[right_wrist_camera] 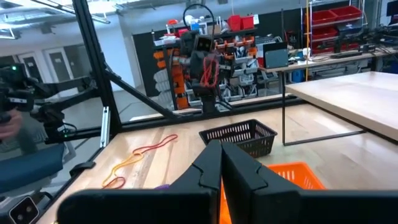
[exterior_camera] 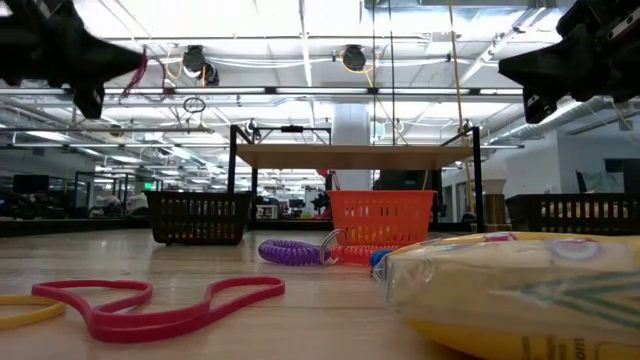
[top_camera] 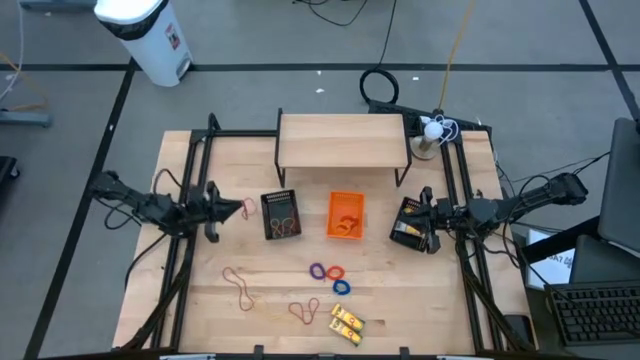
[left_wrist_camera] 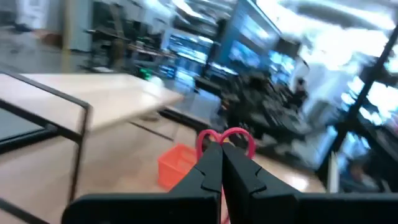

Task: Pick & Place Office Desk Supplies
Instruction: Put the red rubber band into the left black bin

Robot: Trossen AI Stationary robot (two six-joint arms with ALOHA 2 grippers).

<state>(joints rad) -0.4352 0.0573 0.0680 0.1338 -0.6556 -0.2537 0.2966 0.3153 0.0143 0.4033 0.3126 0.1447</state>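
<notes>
Yellow rectangular packets (top_camera: 347, 324) lie nearest, at the table's near edge, beside thin tan and red rubber bands (top_camera: 304, 311) and small purple, blue and red rings (top_camera: 331, 273). These all wait to be picked up, so I think most of the job is left. One thin red rubber band (left_wrist_camera: 226, 140) is pinched in the closed left gripper (top_camera: 237, 208), held up left of the black mesh basket (top_camera: 281, 214), which already has some bands. Next come the orange plastic basket (top_camera: 346, 215) and another black basket (top_camera: 408, 221), where the right gripper (top_camera: 424, 217) hangs, jaws closed, holding nothing. Open wood lies between baskets and loose things; metal frame bars (top_camera: 181, 262) crowd both sides
</notes>
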